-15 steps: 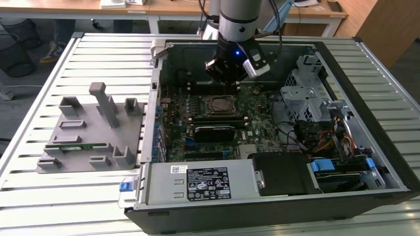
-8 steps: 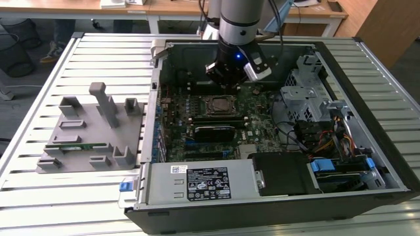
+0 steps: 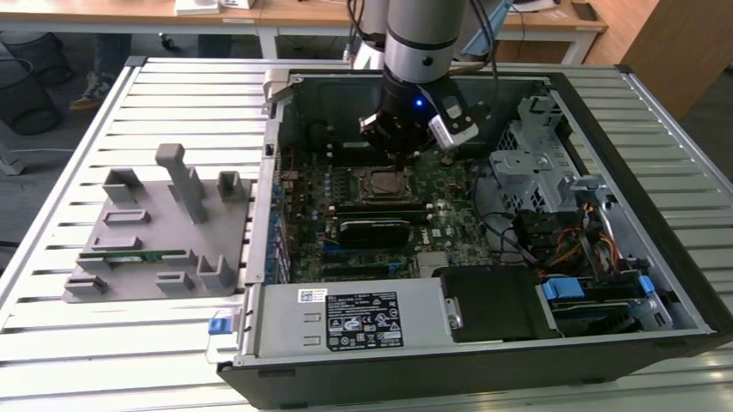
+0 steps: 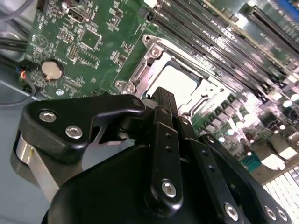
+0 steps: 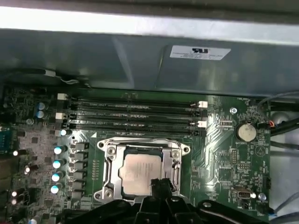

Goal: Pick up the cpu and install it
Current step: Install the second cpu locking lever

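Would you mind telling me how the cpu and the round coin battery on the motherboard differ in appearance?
The cpu is square; the coin battery is round. The cpu is clearly larger than the coin battery. The cpu lies inside the metal socket frame with the hand right by it; the coin battery sits apart from both. Both are flat, silvery, on the green motherboard.

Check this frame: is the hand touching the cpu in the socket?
Cannot tell. In the first wrist view the hand overlaps the cpu edge, hiding any contact or gap.

Silvery sq cpu (image 5: 140,173), flat in mobo socket (image 5: 142,170), frame closed
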Controlling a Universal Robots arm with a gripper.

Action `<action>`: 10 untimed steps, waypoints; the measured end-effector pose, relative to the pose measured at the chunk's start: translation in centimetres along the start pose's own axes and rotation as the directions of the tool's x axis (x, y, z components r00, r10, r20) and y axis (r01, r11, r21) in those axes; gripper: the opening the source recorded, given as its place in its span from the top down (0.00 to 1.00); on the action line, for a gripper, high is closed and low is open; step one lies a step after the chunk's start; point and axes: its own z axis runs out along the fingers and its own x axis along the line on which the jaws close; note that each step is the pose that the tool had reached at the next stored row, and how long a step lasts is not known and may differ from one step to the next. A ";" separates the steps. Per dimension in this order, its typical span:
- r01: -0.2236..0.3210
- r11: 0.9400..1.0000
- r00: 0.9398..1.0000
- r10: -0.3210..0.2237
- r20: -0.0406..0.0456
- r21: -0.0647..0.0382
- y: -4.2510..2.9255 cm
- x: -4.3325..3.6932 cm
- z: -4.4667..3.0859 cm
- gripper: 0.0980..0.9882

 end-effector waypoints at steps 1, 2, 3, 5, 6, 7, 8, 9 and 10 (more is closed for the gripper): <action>0.000 1.000 1.000 0.000 0.000 0.000 0.01 -0.01 -0.30 0.98; 0.000 1.000 1.000 0.000 0.000 0.000 0.00 -0.01 -0.56 0.98; 0.000 1.000 1.000 0.000 0.000 0.000 -0.03 -0.02 -0.69 0.98; 0.000 1.000 1.000 0.000 0.000 0.000 -0.28 0.00 -0.74 0.98; 0.000 1.000 1.000 0.000 0.000 0.000 -0.55 0.01 -0.77 0.98; 0.000 1.000 1.000 0.000 0.000 0.000 -0.89 0.02 -0.79 0.98; 0.000 1.000 1.000 0.000 0.000 0.000 -1.24 0.04 -0.81 0.98; 0.000 1.000 1.000 0.000 0.000 0.000 -1.62 0.05 -0.84 0.98; 0.000 1.000 1.000 0.000 0.000 0.000 -2.00 0.07 -0.87 0.98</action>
